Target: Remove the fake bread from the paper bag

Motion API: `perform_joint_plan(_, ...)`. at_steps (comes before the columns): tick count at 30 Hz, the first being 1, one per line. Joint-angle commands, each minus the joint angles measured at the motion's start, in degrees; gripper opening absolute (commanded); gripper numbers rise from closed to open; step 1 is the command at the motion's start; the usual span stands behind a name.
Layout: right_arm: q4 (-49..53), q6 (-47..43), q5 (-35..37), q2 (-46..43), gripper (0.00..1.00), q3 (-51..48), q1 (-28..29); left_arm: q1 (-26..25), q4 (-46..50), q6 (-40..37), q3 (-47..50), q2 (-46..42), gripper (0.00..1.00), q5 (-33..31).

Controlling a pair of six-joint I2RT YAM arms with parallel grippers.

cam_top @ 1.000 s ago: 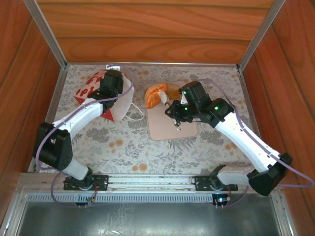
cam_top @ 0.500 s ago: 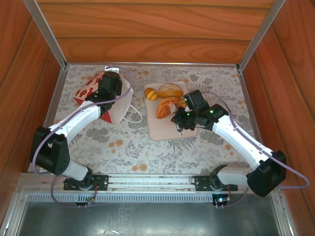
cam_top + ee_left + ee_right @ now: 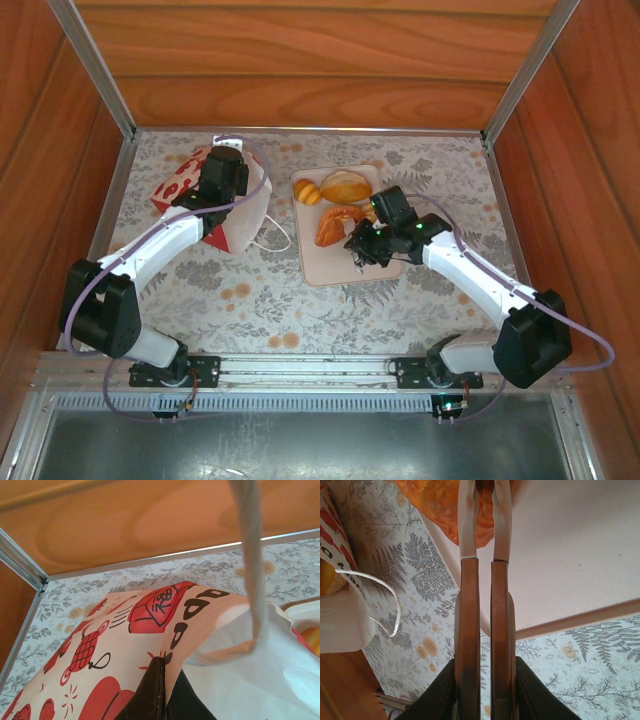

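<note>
You're clamping the paper bag (image 3: 248, 205) in the left gripper (image 3: 162, 680) — steady it (mouth facing right) — while the right gripper (image 3: 484, 500) holds tongs that are nosing a croissant (image 3: 335, 226), their grip unclear.

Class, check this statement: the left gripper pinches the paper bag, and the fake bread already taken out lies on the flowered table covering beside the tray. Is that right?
Not quite. The fake bread lies on the beige tray, not on the flowered covering beside it, as the top external view shows. The rest stands: the left gripper does pinch the paper bag.
</note>
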State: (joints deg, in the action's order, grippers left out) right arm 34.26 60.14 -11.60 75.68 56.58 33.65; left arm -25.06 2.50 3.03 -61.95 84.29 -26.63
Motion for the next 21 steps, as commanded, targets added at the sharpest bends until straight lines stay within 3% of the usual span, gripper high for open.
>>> perform_joint_plan(1,-3.62,1.42,-1.75,0.9,0.0,-0.58,-0.51,0.54,-1.89,0.38,0.06,-1.75,0.0,1.7)
perform_joint_plan(10,-6.14,2.69,-4.48,4.71,0.0,0.18,-1.45,0.51,-2.33,0.26,0.42,-1.04,0.0,2.13)
perform_joint_plan(21,-6.53,3.58,-4.05,5.0,0.1,-1.47,-2.13,0.46,-2.59,-0.21,1.39,-1.87,0.0,2.38)
